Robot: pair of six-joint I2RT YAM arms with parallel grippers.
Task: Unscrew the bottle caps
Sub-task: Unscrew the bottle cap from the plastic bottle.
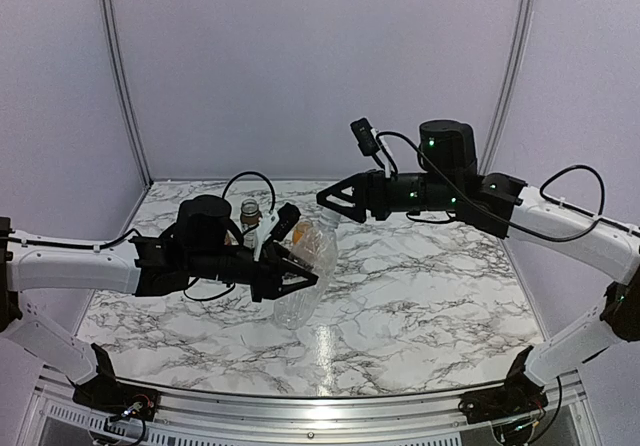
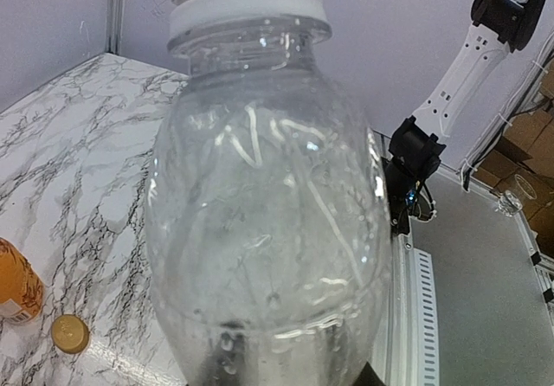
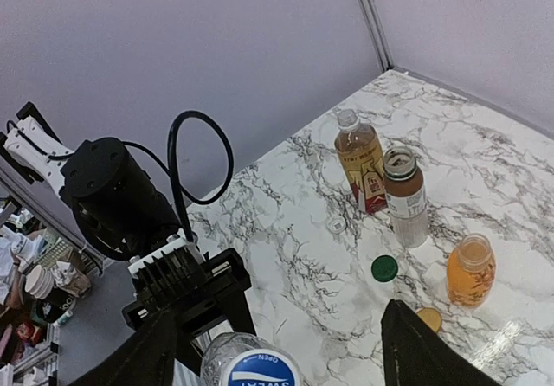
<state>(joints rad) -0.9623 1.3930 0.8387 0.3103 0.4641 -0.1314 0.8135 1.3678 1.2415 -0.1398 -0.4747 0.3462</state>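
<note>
- Left gripper (image 1: pixel 298 274): clamped on the body of the tall clear bottle (image 1: pixel 292 308), which it holds tilted.
- White-and-blue cap (image 3: pixel 257 370): seated on this bottle's neck.
- Right gripper (image 1: pixel 326 204): jaws spread, just beyond the bottle's neck, one finger on either side of the cap.
- Beyond the bottle, on the marble table (image 3: pixel 485 144): orange cap (image 3: pixel 428 318), green cap (image 3: pixel 383 268), juice bottle (image 3: pixel 471 271), short bottle (image 3: pixel 405 197), tea bottle (image 3: pixel 362 157).

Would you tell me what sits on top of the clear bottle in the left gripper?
A white cap with blue print sits on the clear bottle, held by the left gripper. The right gripper is open, not gripping it. The threads under it are hidden.
</note>
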